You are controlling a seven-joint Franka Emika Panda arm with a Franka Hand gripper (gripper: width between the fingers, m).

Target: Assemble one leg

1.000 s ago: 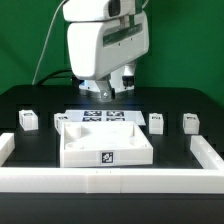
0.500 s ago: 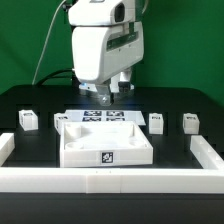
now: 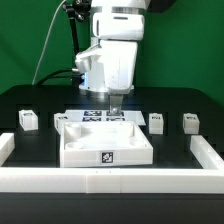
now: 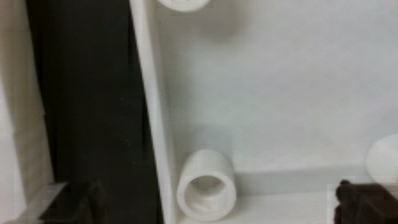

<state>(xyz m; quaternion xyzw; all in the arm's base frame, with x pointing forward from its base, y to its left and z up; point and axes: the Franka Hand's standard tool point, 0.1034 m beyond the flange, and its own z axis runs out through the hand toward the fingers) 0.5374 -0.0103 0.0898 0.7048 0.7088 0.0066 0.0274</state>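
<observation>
On the black table, fenced by a white rail before a green backdrop, you see the gripper hanging over the back edge of the large white panel and the marker board. Its fingers are spread wide with nothing between them. The far-left leg and inner-left leg stand on the exterior view's left of the panel, the inner-right leg and far-right leg on its right, all apart from the gripper.

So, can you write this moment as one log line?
tool: open | position: over large flat white square panel | small white leg blocks: not held
</observation>
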